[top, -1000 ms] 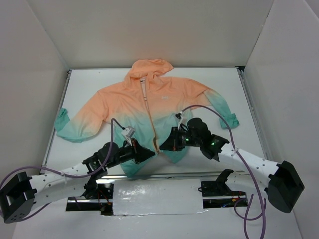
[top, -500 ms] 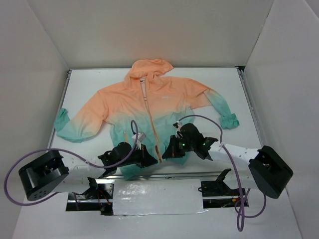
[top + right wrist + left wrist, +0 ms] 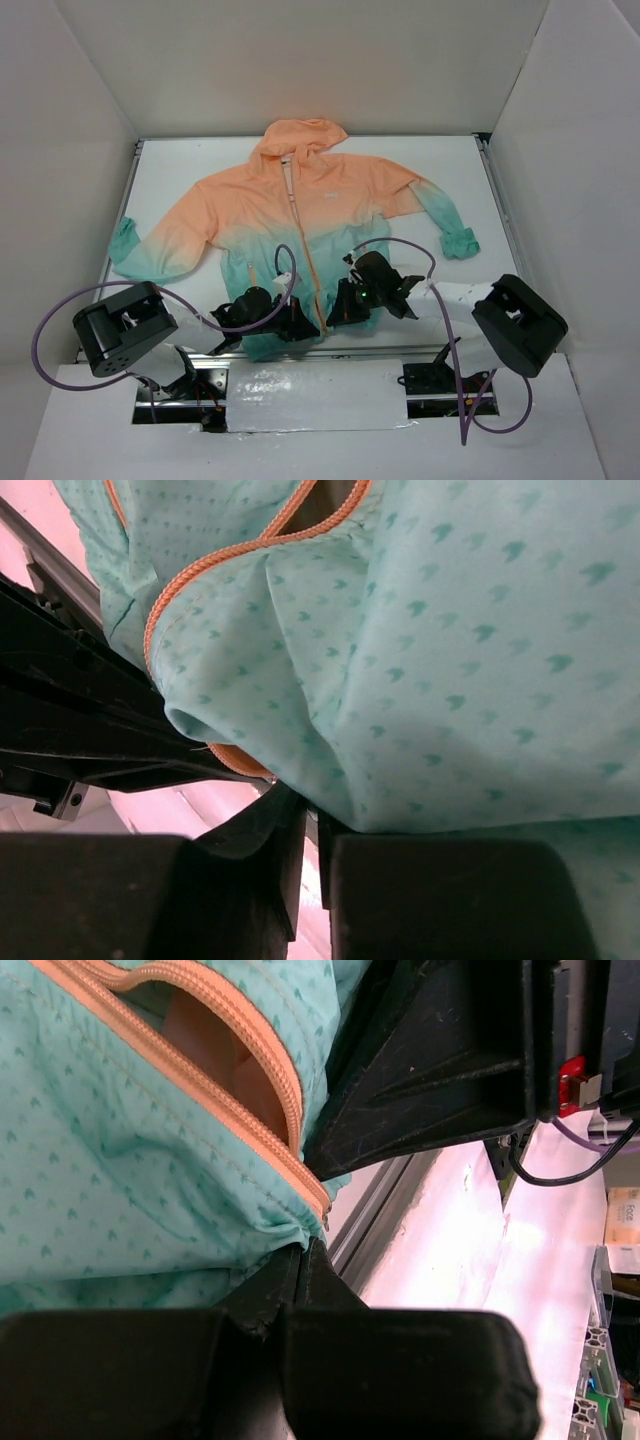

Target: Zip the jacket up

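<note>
The jacket (image 3: 330, 200) lies flat on the white table, peach hood at the far side, teal hem at the near edge. Its orange zipper (image 3: 305, 255) runs down the front and is parted at the bottom. My left gripper (image 3: 302, 325) is at the hem just left of the zipper's bottom end. In the left wrist view it (image 3: 305, 1250) is shut on the teal hem (image 3: 150, 1190) beside the zipper (image 3: 190, 1080). My right gripper (image 3: 336, 306) is at the hem just right of the zipper. In the right wrist view it (image 3: 310, 805) is closed on the teal fabric (image 3: 480, 660) next to the zipper end (image 3: 238, 760).
A metal rail (image 3: 420, 350) runs along the table's near edge under the hem. A white panel (image 3: 315, 395) lies between the arm bases. White walls (image 3: 60, 150) enclose the table on three sides. Purple cables (image 3: 395, 245) loop over both arms. The right gripper's black body (image 3: 430, 1060) fills the left wrist view's upper right.
Both arms have folded inward and their grippers have come closer together at the bottom of the zipper, nearer the table's front edge, with the hem in them.
</note>
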